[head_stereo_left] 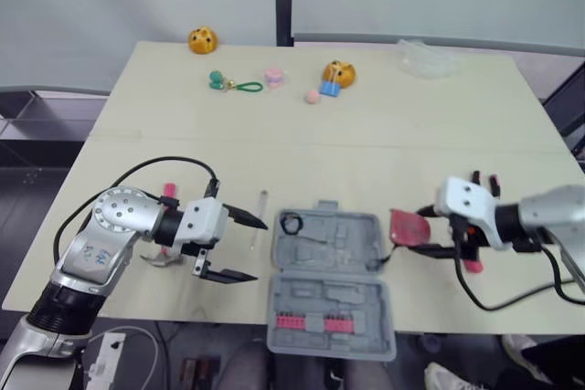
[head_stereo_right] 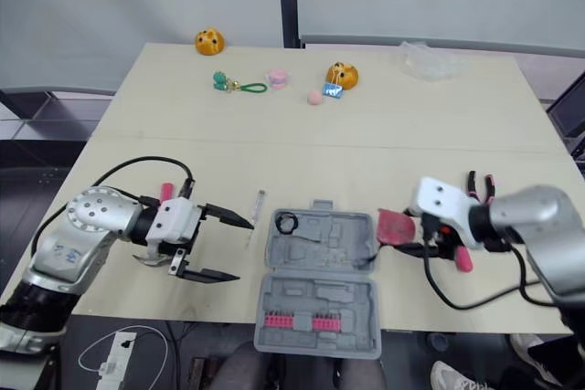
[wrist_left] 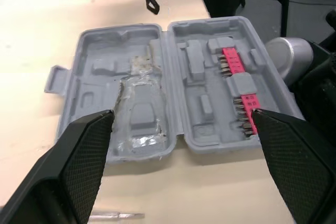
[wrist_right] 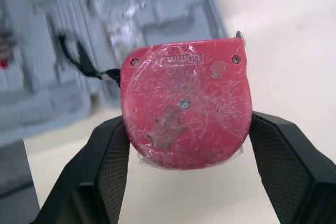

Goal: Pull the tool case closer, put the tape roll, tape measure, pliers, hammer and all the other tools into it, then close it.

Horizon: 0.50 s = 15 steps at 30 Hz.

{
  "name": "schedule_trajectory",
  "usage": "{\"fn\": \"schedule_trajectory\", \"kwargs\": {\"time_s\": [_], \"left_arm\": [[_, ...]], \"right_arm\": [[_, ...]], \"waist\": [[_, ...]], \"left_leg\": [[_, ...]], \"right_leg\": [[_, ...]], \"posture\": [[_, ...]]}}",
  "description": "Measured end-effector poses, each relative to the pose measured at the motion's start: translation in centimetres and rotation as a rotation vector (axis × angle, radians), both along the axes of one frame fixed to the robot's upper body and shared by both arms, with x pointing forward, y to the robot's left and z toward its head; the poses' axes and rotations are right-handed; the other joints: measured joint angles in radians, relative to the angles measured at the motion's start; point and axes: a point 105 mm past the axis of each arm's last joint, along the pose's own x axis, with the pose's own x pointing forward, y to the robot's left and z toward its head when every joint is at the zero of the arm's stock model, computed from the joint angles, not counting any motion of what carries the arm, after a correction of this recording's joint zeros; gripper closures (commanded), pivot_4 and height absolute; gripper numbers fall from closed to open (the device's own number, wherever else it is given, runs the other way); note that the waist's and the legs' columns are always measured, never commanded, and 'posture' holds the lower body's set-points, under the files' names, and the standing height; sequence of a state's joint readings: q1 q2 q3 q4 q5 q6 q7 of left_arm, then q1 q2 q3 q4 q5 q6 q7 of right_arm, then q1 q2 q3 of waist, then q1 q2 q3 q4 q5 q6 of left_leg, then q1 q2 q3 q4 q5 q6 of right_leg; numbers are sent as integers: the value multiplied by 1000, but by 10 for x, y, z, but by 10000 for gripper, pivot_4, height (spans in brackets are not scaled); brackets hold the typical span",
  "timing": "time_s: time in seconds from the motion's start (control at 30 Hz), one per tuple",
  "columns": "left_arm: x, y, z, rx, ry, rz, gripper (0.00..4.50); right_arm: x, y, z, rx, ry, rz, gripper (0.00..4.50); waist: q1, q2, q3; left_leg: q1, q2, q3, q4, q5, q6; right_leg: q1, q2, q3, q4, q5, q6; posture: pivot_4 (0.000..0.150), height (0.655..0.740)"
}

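**Tool case open at the bottom edge, tape measure held just beside it**

Tool case lies open at bottom centre of the head view. Its nearer half carries a row of pink bits and seems to hang past the table's front edge. My right pincer is clenched on the red tape measure, one finger on each curved side. It holds the tape measure just right of the case's far half, above the tabletop. My left pincer is spread wide and holds nothing; it sits left of the case and points at it.

What worries me:

- **Grip:** I hold the tape measure by its rounded edges, and its face looks covered in scuffed film. It could twist or slide out if I swing it quickly.
- **Strap:** The black strap trails toward the case. If it catches the rim or lies across the hinge, the lid may not shut.
- **Recess:** The moulded recesses are shaped for particular tools. Dropped into the wrong one, the tape measure would sit proud.
- **Overhang:** Pressing on the near half could tip the whole case off the table.
- **Tools still out:** The pliers at right centre and a thin metal tool left of the case are not yet packed. My forearms could knock them as I reach.
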State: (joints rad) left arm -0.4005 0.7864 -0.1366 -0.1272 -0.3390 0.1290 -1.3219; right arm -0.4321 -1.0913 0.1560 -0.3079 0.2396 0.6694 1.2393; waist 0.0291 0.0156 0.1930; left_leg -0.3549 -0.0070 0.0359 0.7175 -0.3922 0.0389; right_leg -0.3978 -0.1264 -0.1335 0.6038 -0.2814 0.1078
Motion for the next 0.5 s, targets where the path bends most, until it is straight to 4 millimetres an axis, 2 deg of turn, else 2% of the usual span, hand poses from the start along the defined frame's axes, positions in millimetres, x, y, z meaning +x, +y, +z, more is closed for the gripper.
{"fn": "schedule_trajectory", "kwargs": {"time_s": [0.2, 0.3, 0.5], "left_arm": [[6, -11, 2, -19, -24, -24, 0], [5, -18, 1, -28, -26, -42, 0], [7, -20, 2, -34, -40, -44, 0]], "right_arm": [[10, 27, -19, -97, 93, 96, 15639], [16, 31, -34, -155, 112, 103, 15639], [36, 31, -43, -244, 58, 84, 15639]], "waist": [[-7, 0, 0], [-8, 0, 0], [-9, 0, 0]], "left_leg": [[0, -1, 1, 0, 0, 0], [0, -1, 2, 0, 0, 0], [0, -1, 3, 1, 0, 0]], "right_leg": [[0, -1, 0, 0, 1, 1], [-1, 0, -1, 1, 1, 1], [-2, 0, -2, 2, 1, 1]], "posture": [[1500, 7400], [1500, 7400], [1500, 7400]]}}
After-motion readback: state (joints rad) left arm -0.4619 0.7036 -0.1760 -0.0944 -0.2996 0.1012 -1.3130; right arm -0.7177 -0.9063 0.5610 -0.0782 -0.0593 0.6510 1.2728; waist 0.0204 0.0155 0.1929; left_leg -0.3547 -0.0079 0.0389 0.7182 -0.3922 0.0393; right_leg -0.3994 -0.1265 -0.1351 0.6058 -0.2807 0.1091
